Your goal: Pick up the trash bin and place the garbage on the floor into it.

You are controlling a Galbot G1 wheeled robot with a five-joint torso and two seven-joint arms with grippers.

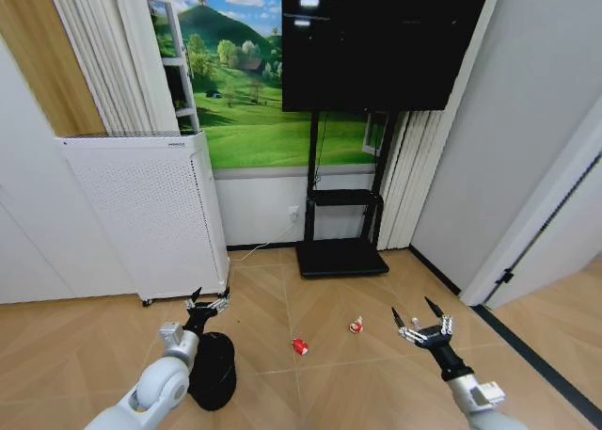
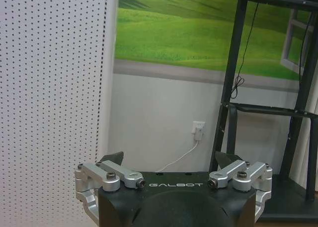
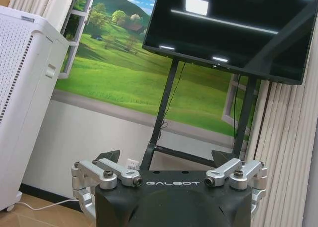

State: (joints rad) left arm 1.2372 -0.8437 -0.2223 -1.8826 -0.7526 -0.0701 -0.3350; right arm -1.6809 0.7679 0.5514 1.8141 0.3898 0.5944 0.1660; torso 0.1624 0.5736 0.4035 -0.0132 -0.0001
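Left gripper [image 1: 209, 305] hovers open over the trash bin [image 1: 213, 369]; right gripper [image 1: 420, 317] open, empty, near two red-and-white wrappers [image 1: 300, 346]

We see a black trash bin [image 1: 214, 369] standing on the light tan floor [image 1: 329, 308], whose boards run in a herringbone pattern. Two red-and-white pieces of garbage [image 1: 300, 346] lie there too. The cabinet [image 1: 150, 214] is white, dotted all over with small holes. Our left gripper [image 1: 208, 304] and right gripper [image 1: 419, 318] are silver with black fingertips. The screen [image 1: 386, 39] is black; the wall picture [image 1: 249, 91] shows green hills under blue sky.
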